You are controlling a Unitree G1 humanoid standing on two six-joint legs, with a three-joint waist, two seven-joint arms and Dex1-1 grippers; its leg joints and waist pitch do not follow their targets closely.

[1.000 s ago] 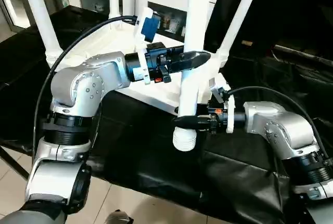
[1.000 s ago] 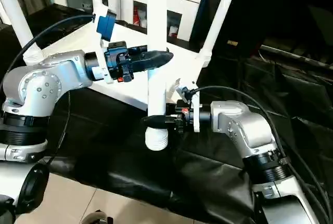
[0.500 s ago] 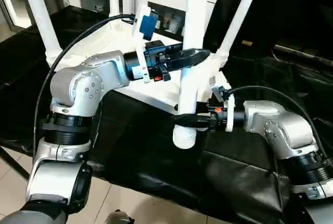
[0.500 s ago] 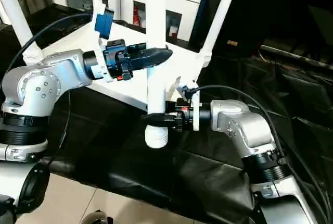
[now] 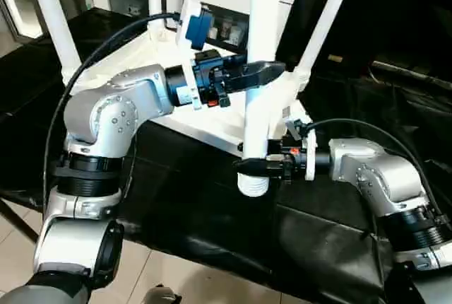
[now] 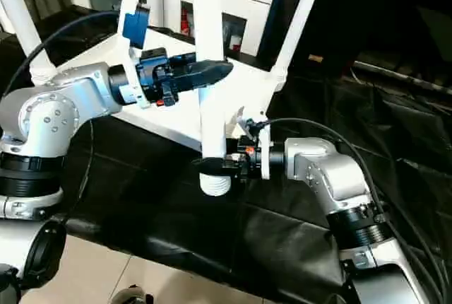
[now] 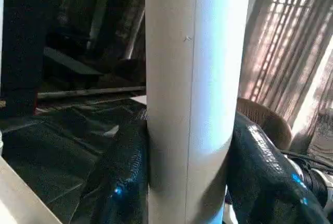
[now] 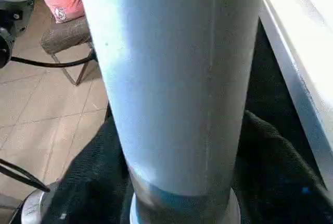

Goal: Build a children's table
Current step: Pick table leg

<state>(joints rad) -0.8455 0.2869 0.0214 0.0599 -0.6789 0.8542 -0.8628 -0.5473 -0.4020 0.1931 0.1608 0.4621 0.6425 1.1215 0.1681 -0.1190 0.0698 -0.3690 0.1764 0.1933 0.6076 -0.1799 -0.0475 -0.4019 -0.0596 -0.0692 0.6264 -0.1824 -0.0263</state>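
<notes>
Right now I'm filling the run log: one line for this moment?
left gripper: shut on white plastic round leg | right gripper: closing on same leg, near ribbed end | three legs stand socketed

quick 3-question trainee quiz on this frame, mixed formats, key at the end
1. True or false: the loose leg is gripped by both the left gripper and the right gripper.
2. Which gripper is around the leg nearer its threaded end? A) left B) right
3. Fill in: three other legs, such as this one, already stand in the upturned ____.

Key: 1 false; 2 B; 3 table top.
</notes>
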